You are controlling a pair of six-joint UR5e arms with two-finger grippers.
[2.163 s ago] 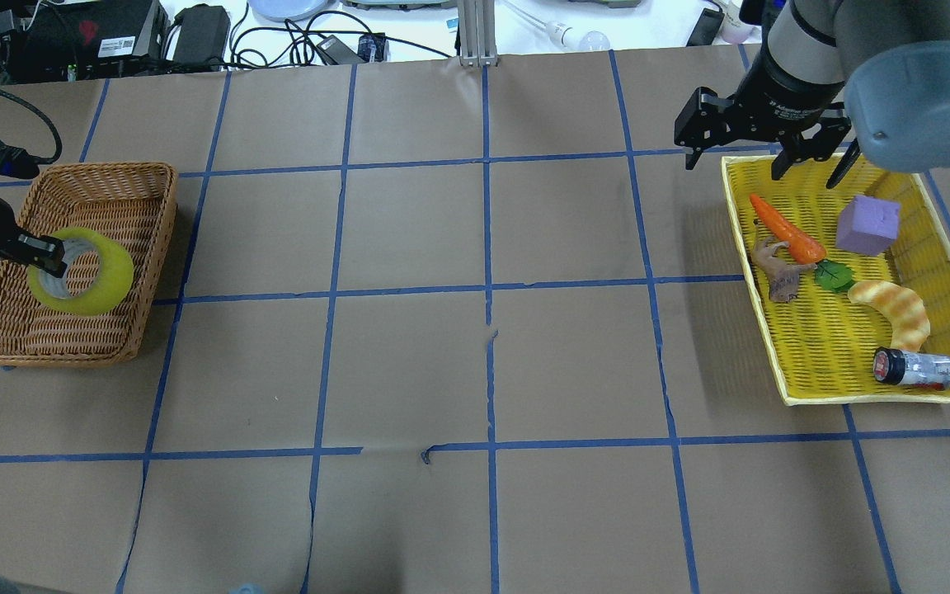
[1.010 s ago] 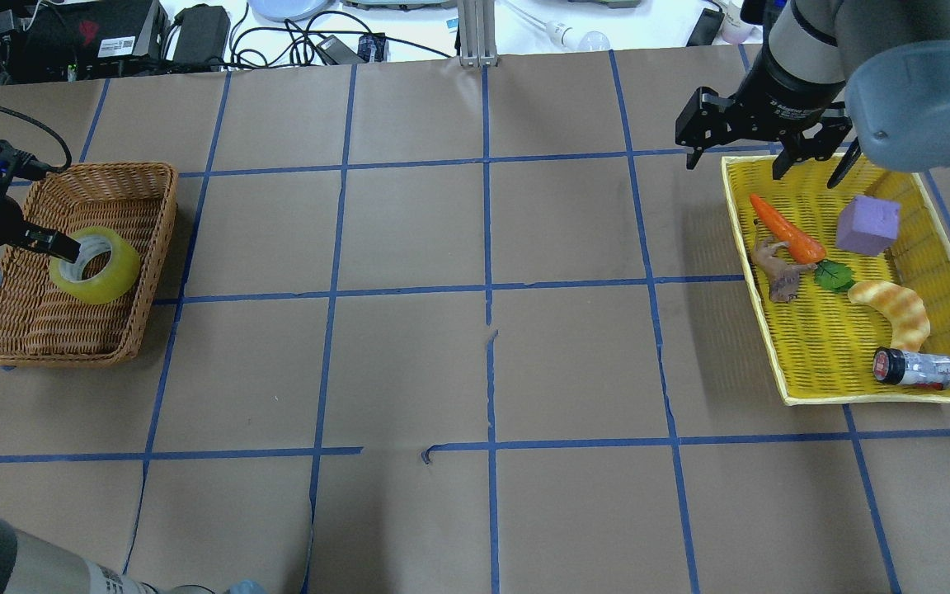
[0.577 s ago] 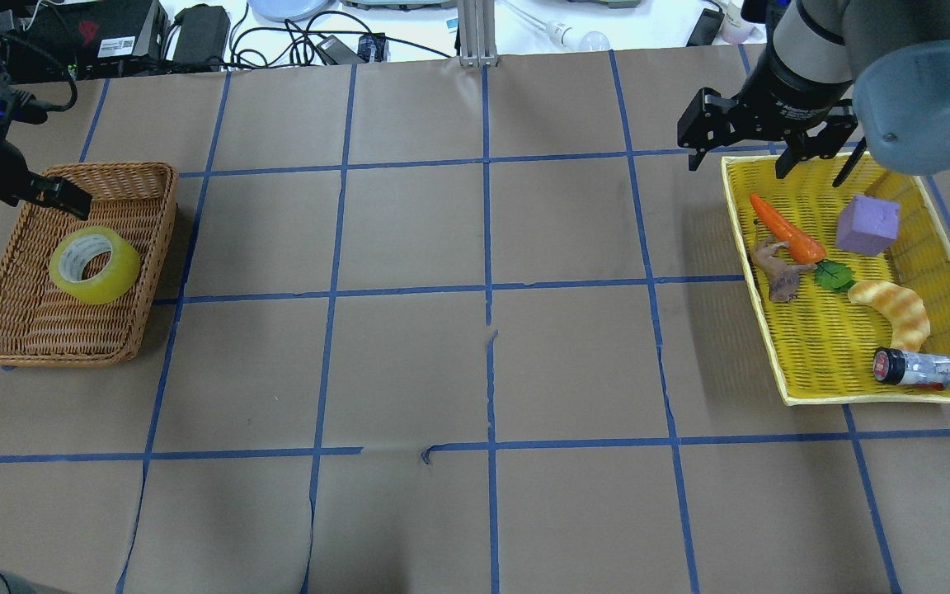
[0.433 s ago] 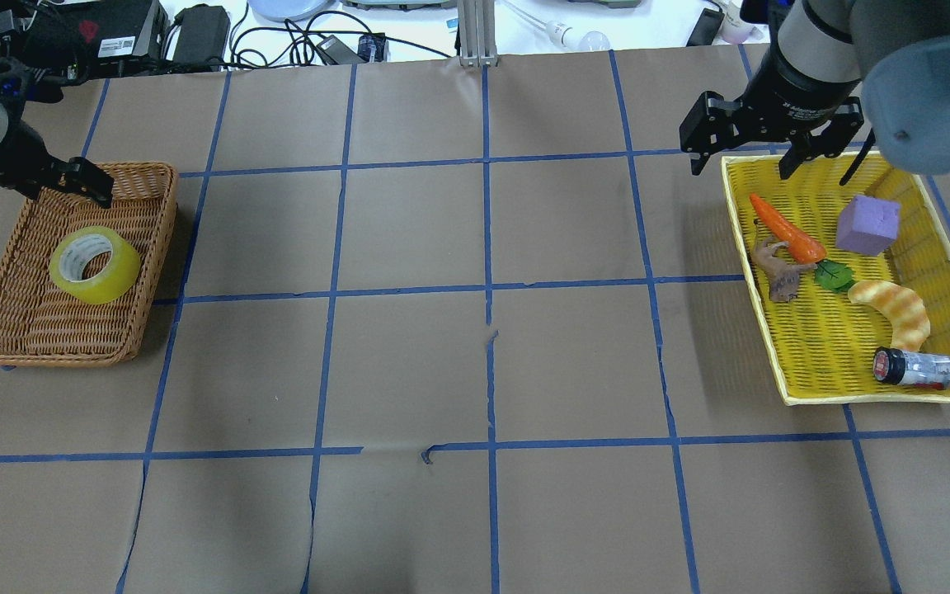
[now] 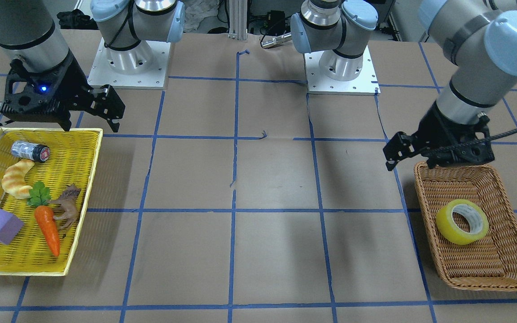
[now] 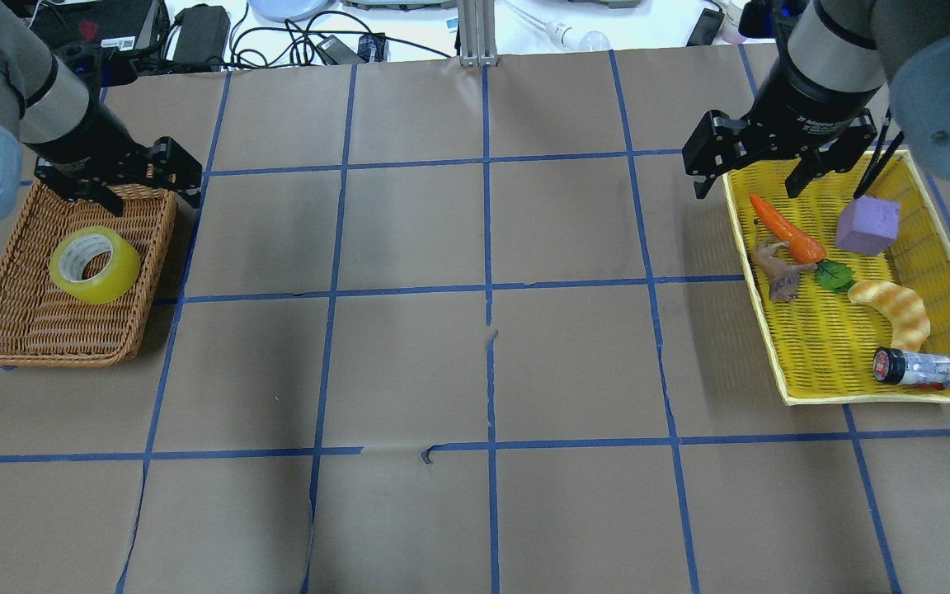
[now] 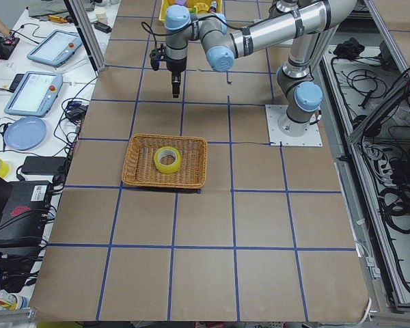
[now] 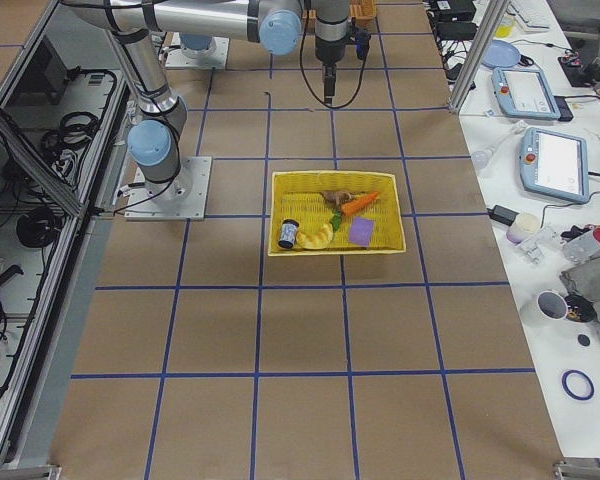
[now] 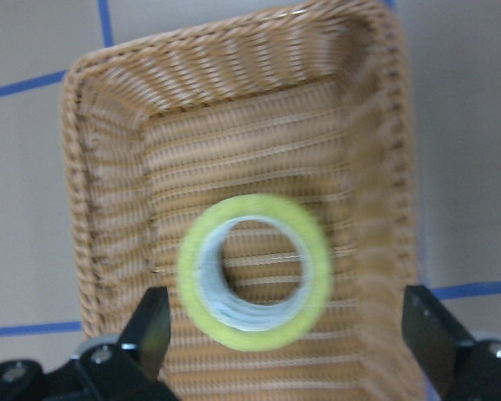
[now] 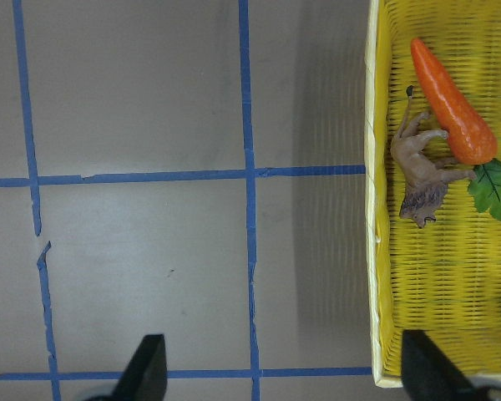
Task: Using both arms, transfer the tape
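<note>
The yellow tape lies flat in the wicker basket at the table's left; it also shows in the front view and the left wrist view. My left gripper is open and empty, raised above the basket's far edge, apart from the tape. In the left wrist view the left gripper spans wider than the roll. My right gripper is open and empty above the far left corner of the yellow tray. The right wrist view shows the right gripper over bare table beside the tray.
The yellow tray holds a carrot, a purple block, a toy animal, a bread piece and a can. Brown paper with blue tape lines covers the table. Cables and devices lie beyond the far edge.
My left gripper has let go of the tape in the basket, risen and moved toward the basket's far edge. The tape now lies still. The right gripper has barely shifted.
</note>
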